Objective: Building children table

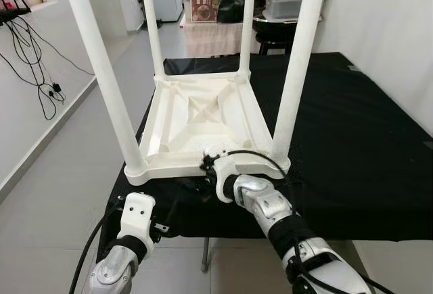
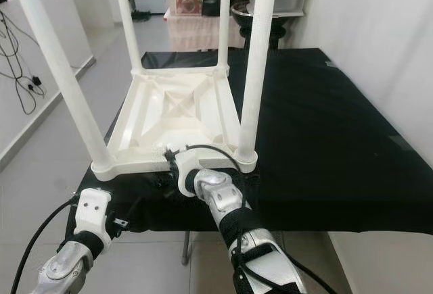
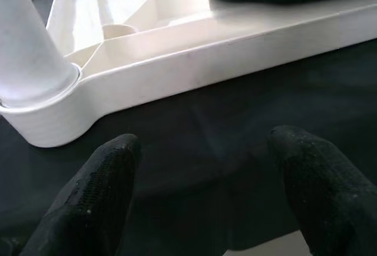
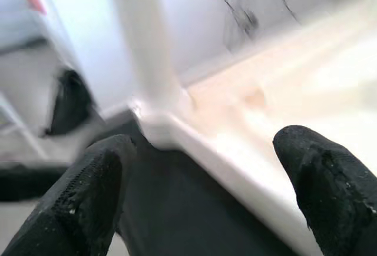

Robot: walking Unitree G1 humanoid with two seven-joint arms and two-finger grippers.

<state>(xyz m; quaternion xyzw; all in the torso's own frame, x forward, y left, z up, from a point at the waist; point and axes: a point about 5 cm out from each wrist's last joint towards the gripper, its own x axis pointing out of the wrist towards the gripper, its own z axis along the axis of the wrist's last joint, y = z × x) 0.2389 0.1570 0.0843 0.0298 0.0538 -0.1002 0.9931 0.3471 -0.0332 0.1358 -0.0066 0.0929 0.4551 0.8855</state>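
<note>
The white children's table lies upside down, legs up, at the near left corner of the black-covered table. My right tool gapes wide at its near rim, and my left tool hovers wide open below its near-left corner.

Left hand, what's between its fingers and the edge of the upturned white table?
Only bare black cloth. In the left wrist view the left hand is open, and the cloth runs unbroken from its fingers to the white table rim.
</note>
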